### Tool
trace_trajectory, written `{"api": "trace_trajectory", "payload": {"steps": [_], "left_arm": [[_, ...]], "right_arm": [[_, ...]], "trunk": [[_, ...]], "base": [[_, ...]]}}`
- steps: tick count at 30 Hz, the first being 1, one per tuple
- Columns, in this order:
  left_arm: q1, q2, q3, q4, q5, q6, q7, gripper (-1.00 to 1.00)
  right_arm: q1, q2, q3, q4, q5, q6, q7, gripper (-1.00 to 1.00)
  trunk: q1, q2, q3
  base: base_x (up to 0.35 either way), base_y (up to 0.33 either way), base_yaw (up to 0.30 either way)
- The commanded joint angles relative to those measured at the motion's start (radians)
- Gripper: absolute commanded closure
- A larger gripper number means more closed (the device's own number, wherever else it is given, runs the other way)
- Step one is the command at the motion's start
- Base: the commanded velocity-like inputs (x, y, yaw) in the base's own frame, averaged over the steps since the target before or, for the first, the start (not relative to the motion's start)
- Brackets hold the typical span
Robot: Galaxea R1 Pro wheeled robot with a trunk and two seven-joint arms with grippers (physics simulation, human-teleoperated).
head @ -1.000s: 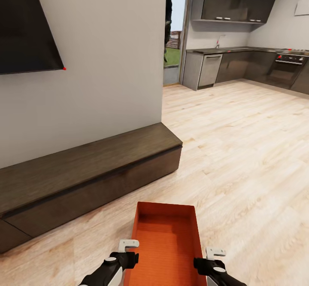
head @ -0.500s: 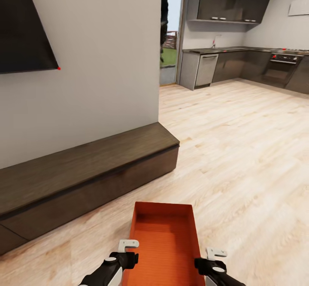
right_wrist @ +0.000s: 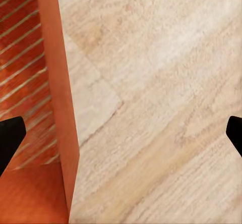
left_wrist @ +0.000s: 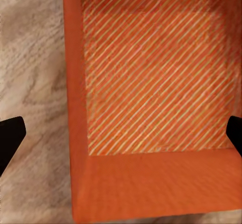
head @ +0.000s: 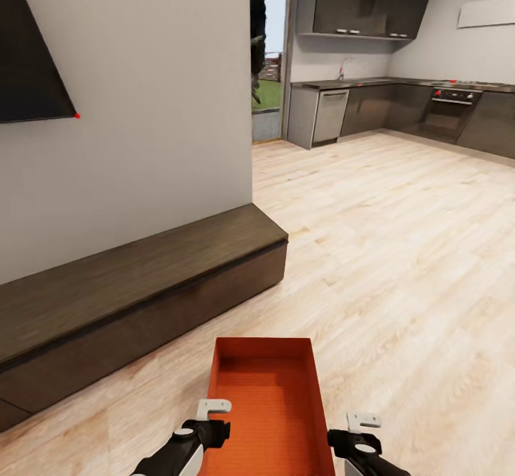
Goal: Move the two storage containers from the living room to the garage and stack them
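Note:
One orange-red storage container [head: 266, 404] lies on the light wood-plank floor of the living room, straight ahead and low in the head view. My left gripper [head: 208, 420] hangs open at its left wall and my right gripper [head: 360, 433] hangs open at its right wall. Seen from the left wrist, the left gripper [left_wrist: 121, 135] spans a corner of the ribbed container [left_wrist: 151, 72], one fingertip [left_wrist: 10, 138] over bare floor. Seen from the right wrist, the right gripper [right_wrist: 121, 135] straddles the container's thin wall [right_wrist: 58, 82]. Neither grips it.
A long low dark-wood bench [head: 143, 276] runs along the white wall on the left, under a black TV [head: 28, 68]. Wood floor [head: 400, 247] stretches ahead to the right toward dark kitchen cabinets [head: 372, 104]. A doorway [head: 266, 97] shows greenery outside.
The whole picture has slid left, so the camera has turned right. The container slid left with the room while both grippers kept their places in the view, still open.

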Motion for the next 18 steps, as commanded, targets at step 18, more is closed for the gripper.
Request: {"api": "trace_trajectory", "payload": {"steps": [18], "left_arm": [[0.0, 0.005, -0.005, 0.012, -0.007, -0.008, 0.007, -1.0]], "right_arm": [[-0.001, -0.003, 0.01, 0.0, -0.006, -0.002, 0.0, -1.0]], "trunk": [[0.0, 0.0, -0.001]], "base": [[0.0, 0.0, -0.001]]}}
